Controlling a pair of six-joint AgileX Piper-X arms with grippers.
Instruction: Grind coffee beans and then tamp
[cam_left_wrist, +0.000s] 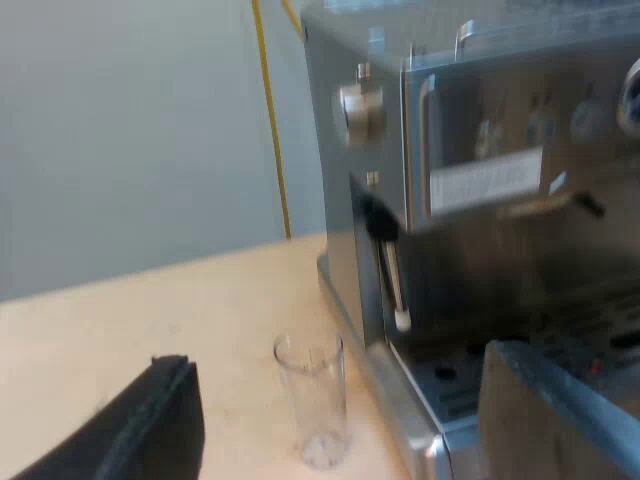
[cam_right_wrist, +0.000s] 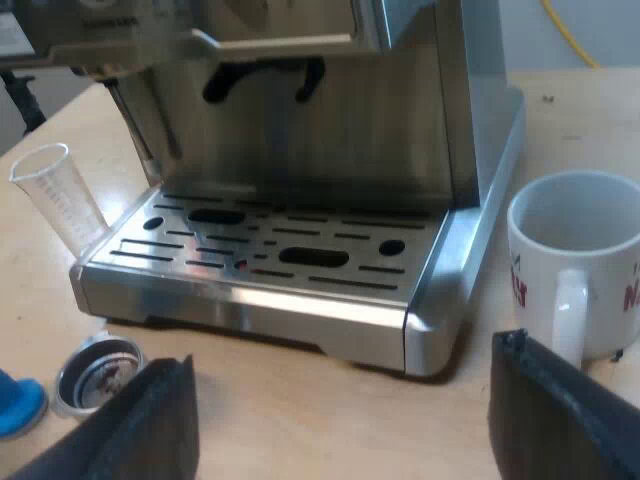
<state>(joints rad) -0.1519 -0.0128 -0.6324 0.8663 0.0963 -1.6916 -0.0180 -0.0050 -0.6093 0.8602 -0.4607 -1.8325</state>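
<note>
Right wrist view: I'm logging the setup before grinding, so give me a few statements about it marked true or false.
The mug stands upright on the table beside the espresso machine. True.
The measuring glass is full of coffee. False: it is empty.
The metal holder is locked into the machine's front. False: it lies loose on the table in front of the machine.
The right gripper is open and holds nothing. True.
</note>
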